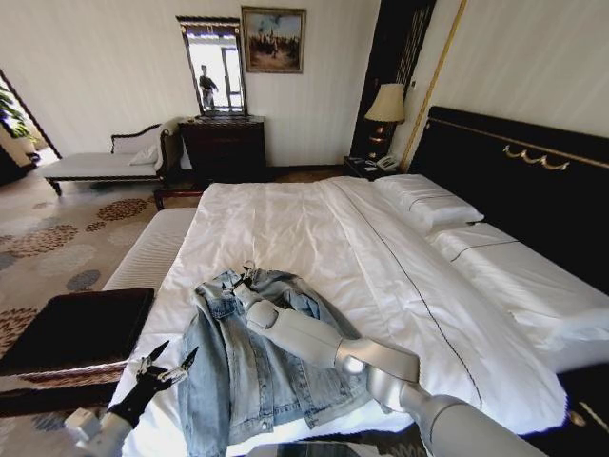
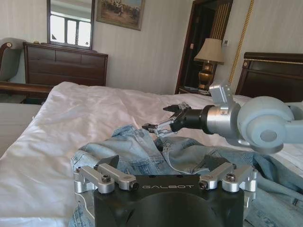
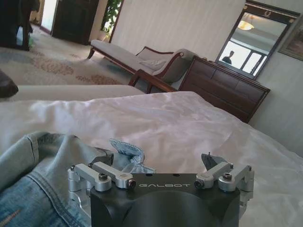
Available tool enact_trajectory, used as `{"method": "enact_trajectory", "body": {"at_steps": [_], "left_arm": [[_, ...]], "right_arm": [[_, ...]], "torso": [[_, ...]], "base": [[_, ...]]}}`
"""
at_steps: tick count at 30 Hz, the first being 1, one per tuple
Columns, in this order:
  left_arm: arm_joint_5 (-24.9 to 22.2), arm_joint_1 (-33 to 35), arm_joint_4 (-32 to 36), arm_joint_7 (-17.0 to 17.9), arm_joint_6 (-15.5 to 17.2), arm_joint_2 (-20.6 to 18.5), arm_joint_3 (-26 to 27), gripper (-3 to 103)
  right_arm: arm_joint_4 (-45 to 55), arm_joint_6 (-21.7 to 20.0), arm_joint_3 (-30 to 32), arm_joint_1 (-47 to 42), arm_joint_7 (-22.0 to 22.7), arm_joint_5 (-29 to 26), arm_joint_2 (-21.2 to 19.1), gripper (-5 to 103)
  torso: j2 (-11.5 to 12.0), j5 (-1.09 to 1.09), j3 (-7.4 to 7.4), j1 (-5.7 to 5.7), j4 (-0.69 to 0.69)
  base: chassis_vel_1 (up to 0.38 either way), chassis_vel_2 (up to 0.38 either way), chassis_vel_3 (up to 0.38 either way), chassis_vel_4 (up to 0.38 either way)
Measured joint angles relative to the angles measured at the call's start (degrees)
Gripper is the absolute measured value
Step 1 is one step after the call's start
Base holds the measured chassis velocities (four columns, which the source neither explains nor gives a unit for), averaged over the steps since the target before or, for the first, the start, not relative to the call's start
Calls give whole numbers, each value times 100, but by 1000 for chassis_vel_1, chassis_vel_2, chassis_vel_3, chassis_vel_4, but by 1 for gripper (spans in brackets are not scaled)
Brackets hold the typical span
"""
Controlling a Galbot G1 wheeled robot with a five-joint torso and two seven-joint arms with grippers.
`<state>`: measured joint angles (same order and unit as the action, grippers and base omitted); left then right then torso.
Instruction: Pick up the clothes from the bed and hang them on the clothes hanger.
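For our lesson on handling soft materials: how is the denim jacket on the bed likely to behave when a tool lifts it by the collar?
The denim jacket lies rumpled in soft folds, so it will probably droop rather than hold shape. Its long sleeves look likely to dangle and drag across the bed. Thick denim seems fairly heavy for one open right tool pinching near the collar.

1. I can read the word "GALBOT" in pale letters on the black body of the left gripper (image 2: 165,177), in my left wrist view.
2. I can read the same word "GALBOT" on the black body of the right gripper (image 3: 161,176), in my right wrist view.
3. I cannot read any other words, numbers or signs. The painting (image 1: 273,39) on the wall has none that I can make out.
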<state>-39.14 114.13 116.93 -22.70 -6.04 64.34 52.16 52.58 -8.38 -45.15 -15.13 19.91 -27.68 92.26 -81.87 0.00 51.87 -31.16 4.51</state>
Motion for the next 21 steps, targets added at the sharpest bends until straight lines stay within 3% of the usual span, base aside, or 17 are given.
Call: {"method": "enact_trajectory", "body": {"at_steps": [6, 12, 21], "left_arm": [[60, -20, 16, 50, 5, 97, -25, 100], [62, 10, 76, 53, 6, 171, -23, 100], [-34, 68, 132, 32, -9, 136, 62, 100]], "right_arm": [[-723, -207, -492, 530, -596, -84, -3, 100], [-1689, -199, -901, 797, -909, -14, -10, 100], [-1793, -150, -1038, 882, -925, 9, -10, 100]], "torso": [[0, 0, -1, 0, -1], [0, 0, 0, 0, 2], [0, 0, 0, 1, 0]], "base": [[0, 0, 0, 0], [0, 0, 0, 0], [0, 0, 0, 0]]}}
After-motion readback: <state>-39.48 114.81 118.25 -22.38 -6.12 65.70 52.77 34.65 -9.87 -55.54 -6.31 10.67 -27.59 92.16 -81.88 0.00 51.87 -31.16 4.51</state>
